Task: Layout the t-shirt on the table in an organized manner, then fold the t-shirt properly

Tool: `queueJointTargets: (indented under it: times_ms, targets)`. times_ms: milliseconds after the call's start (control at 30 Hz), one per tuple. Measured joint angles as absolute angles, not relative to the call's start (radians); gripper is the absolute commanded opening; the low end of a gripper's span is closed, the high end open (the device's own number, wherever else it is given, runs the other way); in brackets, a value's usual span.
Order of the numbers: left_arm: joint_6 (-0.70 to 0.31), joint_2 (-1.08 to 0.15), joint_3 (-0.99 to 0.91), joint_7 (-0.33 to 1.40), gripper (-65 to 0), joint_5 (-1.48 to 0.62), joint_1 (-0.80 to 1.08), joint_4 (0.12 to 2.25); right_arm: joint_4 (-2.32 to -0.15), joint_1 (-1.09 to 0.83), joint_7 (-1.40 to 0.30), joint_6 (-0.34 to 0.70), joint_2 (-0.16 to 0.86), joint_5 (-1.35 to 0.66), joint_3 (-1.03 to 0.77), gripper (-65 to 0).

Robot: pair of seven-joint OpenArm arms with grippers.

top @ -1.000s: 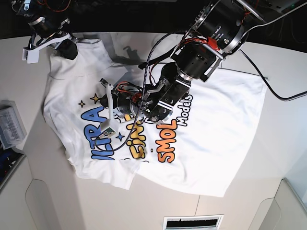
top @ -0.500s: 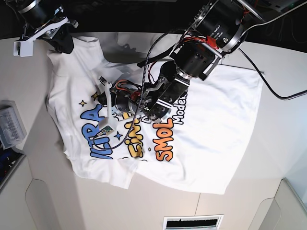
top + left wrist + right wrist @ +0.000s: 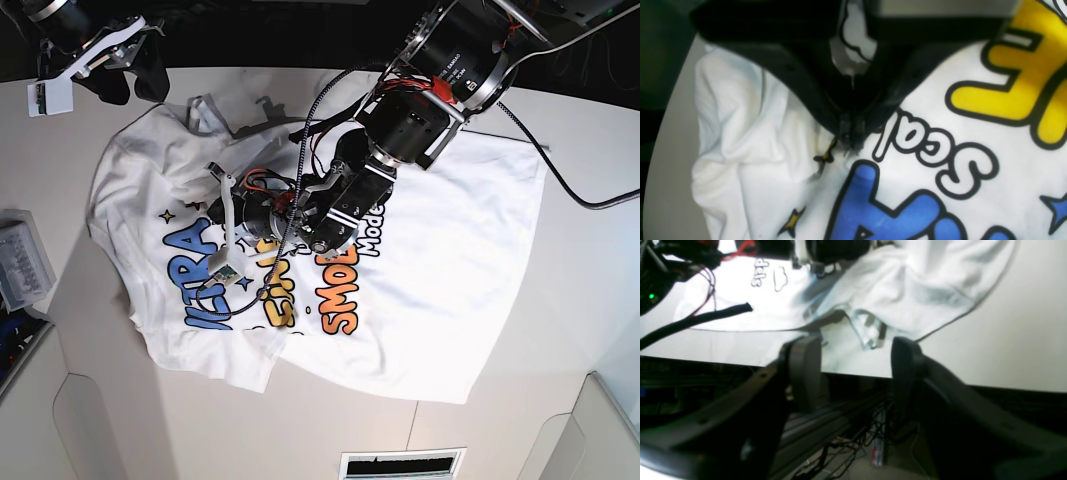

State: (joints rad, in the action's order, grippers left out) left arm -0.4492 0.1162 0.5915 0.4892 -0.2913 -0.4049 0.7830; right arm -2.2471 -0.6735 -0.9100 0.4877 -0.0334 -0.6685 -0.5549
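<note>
The white t-shirt (image 3: 440, 270) lies print side up on the off-white table (image 3: 560, 330), bunched along its left side. My left gripper (image 3: 232, 205) is down on the upper left end of the print. In the left wrist view its tips (image 3: 850, 140) are shut on a pinch of the t-shirt (image 3: 750, 140) beside a small yellow star. My right gripper (image 3: 133, 80) hangs open past the table's far left corner, apart from the cloth. In the right wrist view the right gripper (image 3: 855, 370) has nothing between its fingers, and the shirt's collar end (image 3: 913, 283) lies beyond them on the table (image 3: 1007, 340).
A small grey tray (image 3: 22, 265) sits at the left edge. A vent slot (image 3: 400, 463) is set into the near edge. A black cable (image 3: 560, 170) from the left arm crosses the shirt's right corner. Wires hang below the table's far edge (image 3: 853, 453).
The right gripper opened, let go of the shirt's top left corner and drew back past the table's edge. That corner dropped onto the table. The shirt slid slightly left.
</note>
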Motion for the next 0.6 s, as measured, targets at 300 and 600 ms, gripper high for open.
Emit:
queueJointTargets:
  times_ms: [300,600]
  targets:
    - [-0.446,0.116,0.591,0.485,-65.0,-0.288,-0.405,0.783,-2.218,-0.562,-0.883,0.503,-0.033,-0.613,-0.532,-65.0]
    - [-0.446,0.116,0.591,0.482,-65.0,-0.281,-0.405,0.783,-1.996,-0.55,-0.781,0.502,-0.033,-0.466,-0.405,-37.5]
